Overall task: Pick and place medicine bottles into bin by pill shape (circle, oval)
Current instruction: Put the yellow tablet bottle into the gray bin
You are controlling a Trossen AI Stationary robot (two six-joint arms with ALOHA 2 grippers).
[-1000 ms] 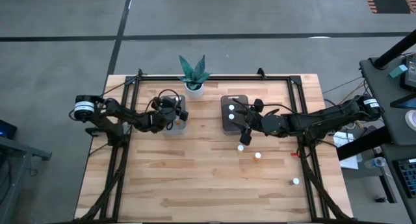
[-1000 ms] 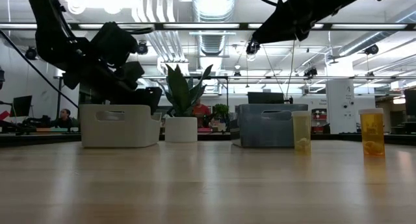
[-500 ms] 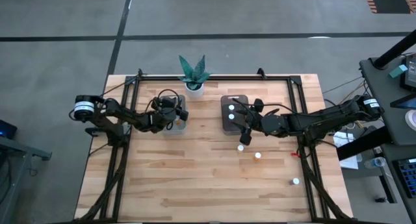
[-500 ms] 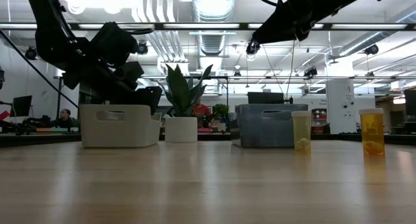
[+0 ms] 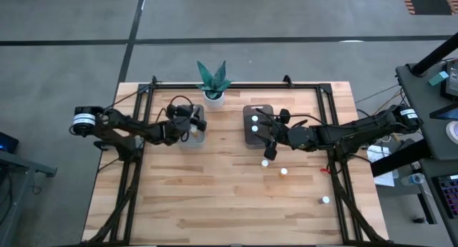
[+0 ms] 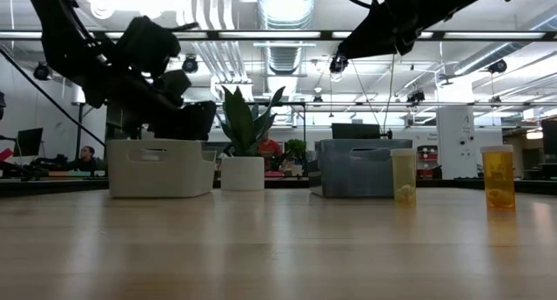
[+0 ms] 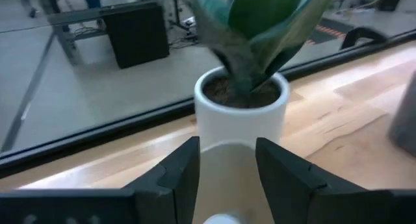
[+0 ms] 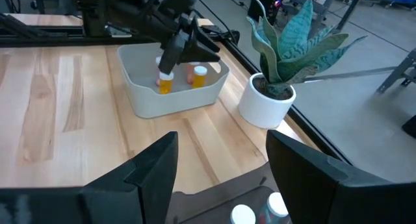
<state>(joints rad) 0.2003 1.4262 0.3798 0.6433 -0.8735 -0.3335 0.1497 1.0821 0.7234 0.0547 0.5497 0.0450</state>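
- Over the pale translucent rounded-corner plastic tub [image 5: 193, 134]: the left gripper [image 5: 189, 120] hovers above the tub's interior, fingers [image 7: 179, 175] apart with nothing between them in the left wrist view.
- Inside that pale tub, seen from the right wrist: about four small amber and reddish bottles with white caps [image 8: 166, 82] stand upright, the left gripper's tip right above one of them; can't tell if it touches.
- Left wrist view looks past its fingers at the white round pot of the green plant [image 7: 239, 113], just beyond the tub; a white cap shows at the frame edge between the fingers.
- At the dark smoky grey rounded tub [image 5: 256, 125]: two white-capped bottles [image 5: 254, 124] sit inside it.
- Right gripper [image 5: 268, 141] hangs above the near right corner of the grey tub, fingers [image 8: 156, 169] spread wide, holding nothing.
- On the bare wooden table [image 5: 215, 197], loose white-capped bottles: one [image 5: 264, 162] just below the right gripper, one [image 5: 283, 171] near it to the right, one [image 5: 325, 200] well apart toward the table's right front.
- Low view: two amber bottles upright on the wood, one paler yellow [image 6: 403, 176] beside the grey tub, one deeper orange [image 6: 499, 176] further right.
- Both arms are up off the table in the low view.
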